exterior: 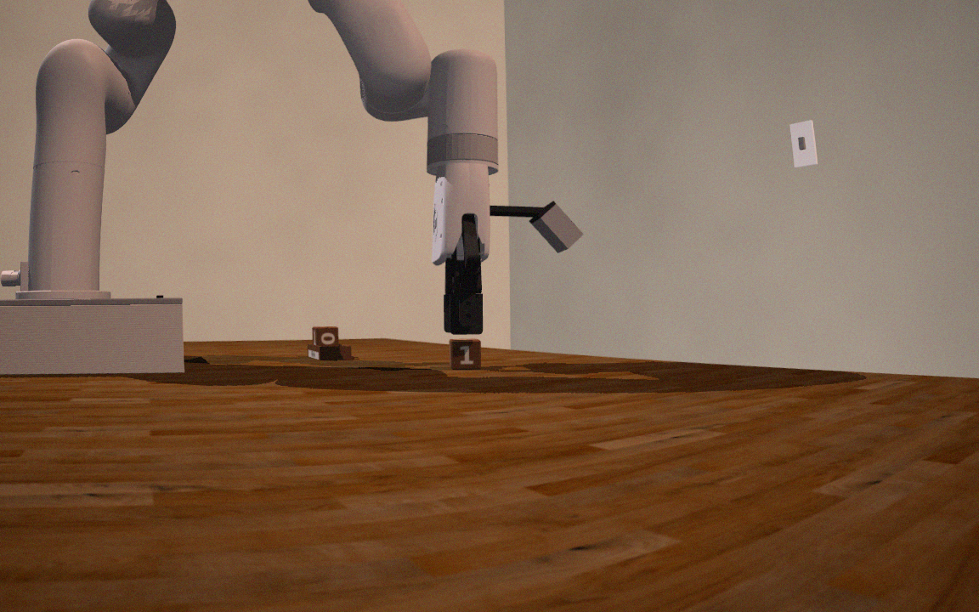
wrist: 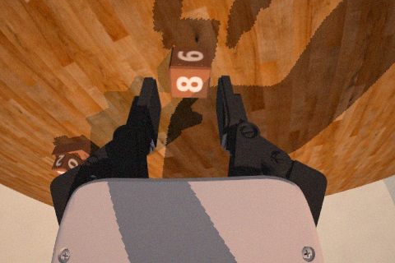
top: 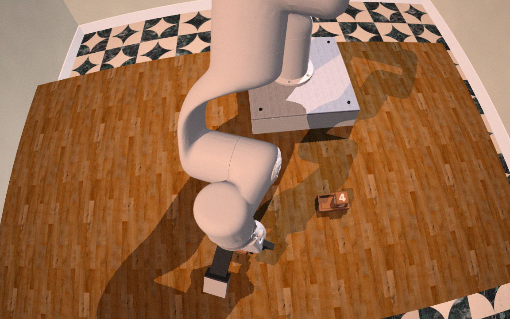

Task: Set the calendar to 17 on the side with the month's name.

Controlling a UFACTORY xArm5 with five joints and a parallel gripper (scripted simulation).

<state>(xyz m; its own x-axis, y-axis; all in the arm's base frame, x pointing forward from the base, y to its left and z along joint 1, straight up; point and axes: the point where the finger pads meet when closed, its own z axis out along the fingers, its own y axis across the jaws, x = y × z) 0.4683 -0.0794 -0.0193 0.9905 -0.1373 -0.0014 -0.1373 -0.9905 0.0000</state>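
A loose brown cube (exterior: 465,354) (wrist: 189,87) stands flat on the table, with 8 on top, 9 or 6 on one side and 1 facing the exterior camera. The arm mostly hides it in the top view. My gripper (exterior: 463,331) (wrist: 188,91) is open and empty, directly above this cube; its fingertips are just higher than the top face. The brown tray (top: 326,203) (exterior: 333,354) lies on the table with a second cube (top: 341,197) (exterior: 325,336) (wrist: 72,162) in its right part in the top view. That cube shows 4 on top and 0 towards the exterior camera. The tray's other part is empty.
The robot's metal base plate (top: 320,95) (exterior: 67,335) stands behind the tray in the top view. The wrist camera (top: 216,286) (exterior: 556,226) sticks out from the hand. The wooden table top (top: 90,158) (exterior: 478,472) carries large arm shadows.
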